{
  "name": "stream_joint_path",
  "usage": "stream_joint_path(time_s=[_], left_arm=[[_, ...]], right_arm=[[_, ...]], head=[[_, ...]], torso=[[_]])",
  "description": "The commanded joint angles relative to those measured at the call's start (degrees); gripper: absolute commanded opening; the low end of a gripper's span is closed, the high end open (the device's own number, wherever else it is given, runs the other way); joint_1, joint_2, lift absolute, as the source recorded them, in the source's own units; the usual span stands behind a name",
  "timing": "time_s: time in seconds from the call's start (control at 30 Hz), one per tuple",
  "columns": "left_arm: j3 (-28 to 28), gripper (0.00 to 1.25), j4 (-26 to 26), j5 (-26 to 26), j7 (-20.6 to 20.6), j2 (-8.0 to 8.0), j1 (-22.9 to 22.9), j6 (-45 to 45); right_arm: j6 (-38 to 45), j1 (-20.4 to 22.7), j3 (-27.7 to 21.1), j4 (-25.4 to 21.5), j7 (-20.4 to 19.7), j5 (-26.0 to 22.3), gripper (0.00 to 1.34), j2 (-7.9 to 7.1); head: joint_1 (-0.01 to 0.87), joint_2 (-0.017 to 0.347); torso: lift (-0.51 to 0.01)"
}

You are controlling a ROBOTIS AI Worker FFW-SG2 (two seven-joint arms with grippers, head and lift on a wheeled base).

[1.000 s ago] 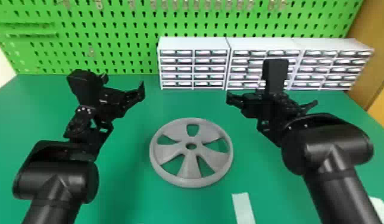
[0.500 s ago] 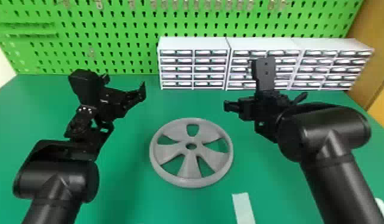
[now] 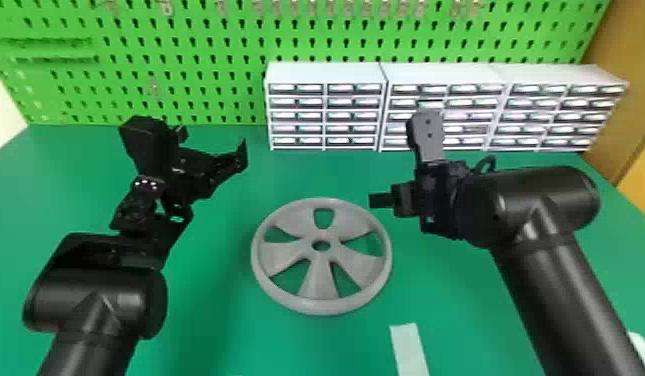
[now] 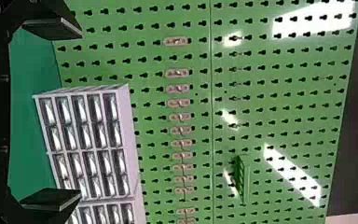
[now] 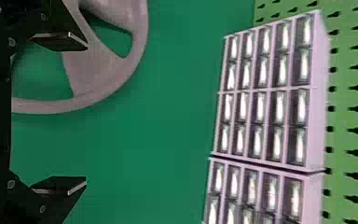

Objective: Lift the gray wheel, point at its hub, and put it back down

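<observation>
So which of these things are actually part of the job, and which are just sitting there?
Part of the job:
- gray wheel, lying flat on the table
- left gripper and right gripper, both open and empty; either might do the lifting

Just there:
- white drawer units, at the back
- green pegboard, behind them
- white strip, near the wheel

We see a green tabletop with the gray wheel lying flat around its middle. White small-parts drawer cabinets stand along our far side toward the right; a pale strip lies near, right of the wheel.
</observation>
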Motion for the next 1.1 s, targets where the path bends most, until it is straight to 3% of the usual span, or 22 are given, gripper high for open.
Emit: stream_joint_path(time_s=[0.0,0.33,0.7,1.07], left_arm=[[-0.1,1.16,0.0,-0.1,-0.1,0.0,-0.1,0.6],[0.0,1.16,0.0,-0.3,-0.7,0.08,-0.1,1.2],[0.0,1.16,0.0,-0.2,-1.3,0.0,-0.4,1.7],[-0.3,1.16,0.0,-0.4,-1.5,0.08,-0.5,2.0]], right_arm=[[1.0,-1.7,0.5,4.1,0.0,-0.5,1.07,0.45],[3.2,-4.0,1.3,10.9,-0.4,0.0,1.07,1.59],[2.6,-4.6,0.9,16.1,-1.5,0.4,1.07,1.77],[1.6,-4.8,1.0,18.8,-1.5,1.3,1.07,1.77]], head=[[0.692,0.048],[0.692,0.048],[0.692,0.048],[0.692,0.048]], torso=[[-0.088],[-0.088],[-0.088],[-0.088]])
